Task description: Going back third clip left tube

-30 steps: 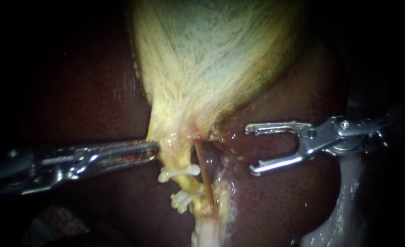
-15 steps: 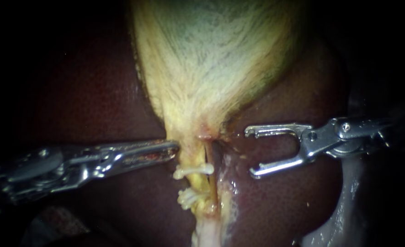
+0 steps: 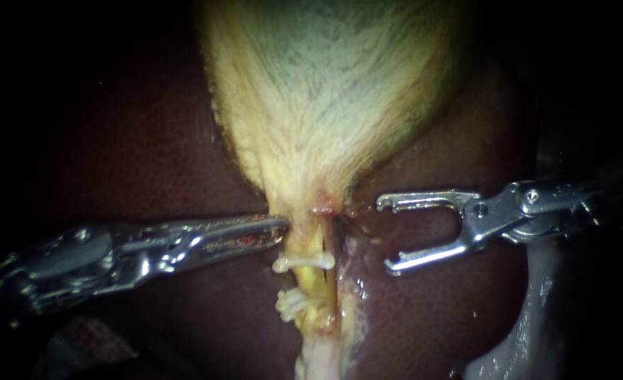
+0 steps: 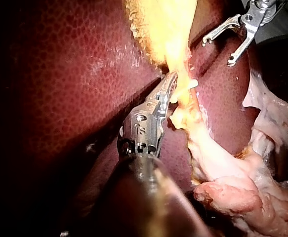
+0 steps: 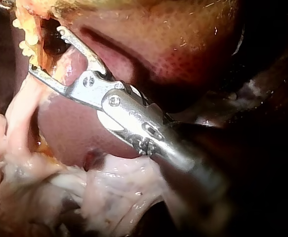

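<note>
The liver (image 3: 150, 141) lies under the gallbladder (image 3: 325, 91), whose neck the left instrument (image 3: 280, 226) grips with closed jaws. The right instrument (image 3: 385, 233) hangs just beside, jaws wide apart and empty. The left tube (image 3: 311, 281) shows three clips (image 3: 304, 263). Withdrawal seems in hand. Next, the right instrument should back straight out, clear of liver.

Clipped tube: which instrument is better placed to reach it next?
Right, I think. The right instrument faces the tube with its tool open and empty; the left instrument is occupied, its tool shut on yellow tissue above the clips.
</note>
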